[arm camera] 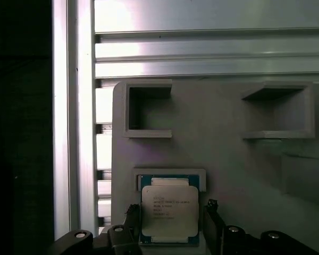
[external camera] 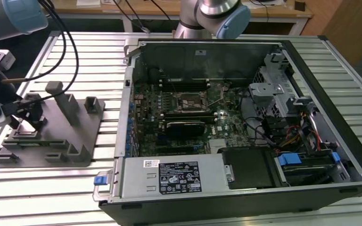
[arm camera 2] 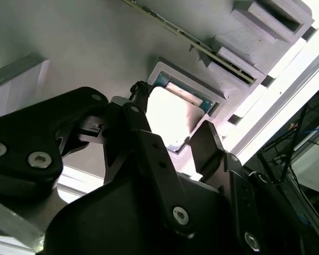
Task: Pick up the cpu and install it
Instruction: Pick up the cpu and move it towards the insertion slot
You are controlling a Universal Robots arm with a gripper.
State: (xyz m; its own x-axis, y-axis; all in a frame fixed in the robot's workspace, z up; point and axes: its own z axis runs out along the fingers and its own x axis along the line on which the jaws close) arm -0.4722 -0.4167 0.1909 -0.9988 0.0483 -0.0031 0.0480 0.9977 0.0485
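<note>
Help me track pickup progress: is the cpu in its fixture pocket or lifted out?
In the pocket. In the first wrist view the cpu lies flat in the fixture recess, the open end effector straddling it.

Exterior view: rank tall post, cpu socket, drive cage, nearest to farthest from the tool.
1. Tall post: stands on the grey fixture, close beside the tool, at the exterior view's left.
2. Socket: mid-view, inside the case.
3. Drive cage: far side of the case, toward the exterior view's right.
</note>
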